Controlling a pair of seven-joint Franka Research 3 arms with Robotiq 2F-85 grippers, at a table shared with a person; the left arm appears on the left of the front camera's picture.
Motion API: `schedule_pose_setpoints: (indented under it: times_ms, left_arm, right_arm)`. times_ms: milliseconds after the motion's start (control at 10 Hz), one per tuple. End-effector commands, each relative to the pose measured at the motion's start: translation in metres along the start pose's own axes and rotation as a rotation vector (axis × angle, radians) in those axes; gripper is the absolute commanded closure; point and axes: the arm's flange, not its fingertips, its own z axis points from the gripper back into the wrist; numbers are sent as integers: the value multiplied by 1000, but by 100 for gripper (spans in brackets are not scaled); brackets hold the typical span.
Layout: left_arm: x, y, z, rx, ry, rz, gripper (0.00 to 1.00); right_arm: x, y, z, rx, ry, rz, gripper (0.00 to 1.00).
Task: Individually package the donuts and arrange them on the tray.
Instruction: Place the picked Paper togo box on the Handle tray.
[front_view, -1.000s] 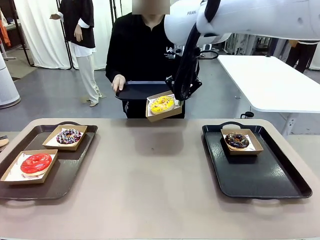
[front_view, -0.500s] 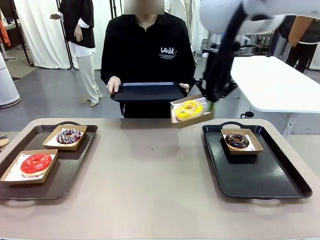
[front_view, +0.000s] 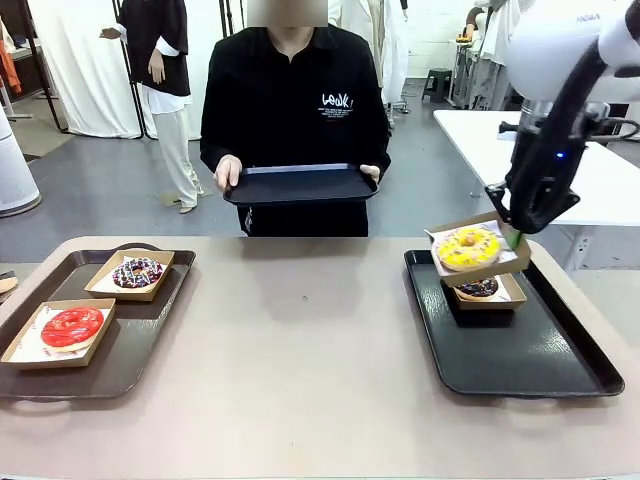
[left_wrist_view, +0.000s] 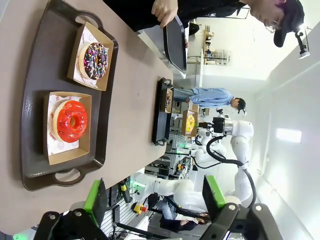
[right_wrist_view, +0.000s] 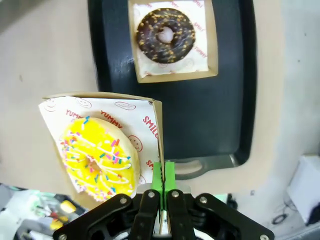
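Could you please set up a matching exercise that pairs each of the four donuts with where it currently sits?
Things:
1. yellow donut
2. chocolate donut
3. red donut
4. purple donut

Places:
A. left tray, near box
B. boxed on the right tray
C. left tray, far box
D. in the box gripped by the right pincer, in the air

Pairs: 1-D, 2-B, 3-A, 4-C

Front camera faces across the counter (front_view: 300, 340); right wrist camera looks steeply down, close; both share the right tray (front_view: 520, 350).
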Motion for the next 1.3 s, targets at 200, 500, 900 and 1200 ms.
schedule_pose_setpoints:
  times_ms: [200,500,900,1200]
  left_arm:
    - [-1,-1,2,-2,-5,-3,0]
    - [-1,-1,2,-2,-5,-3,0]
    - [-1,-1,2,-2,-5,-3,0]
    - [-1,-1,2,-2,-5,-3,0]
  right_arm:
    - [8,-10,-17,5,-38,45,98]
    - [5,-17,-11,9,-3,29,98]
    - [6,-16,-12,9,-7,35,98]
    - [-11,-40,-29,69,-67,91,98]
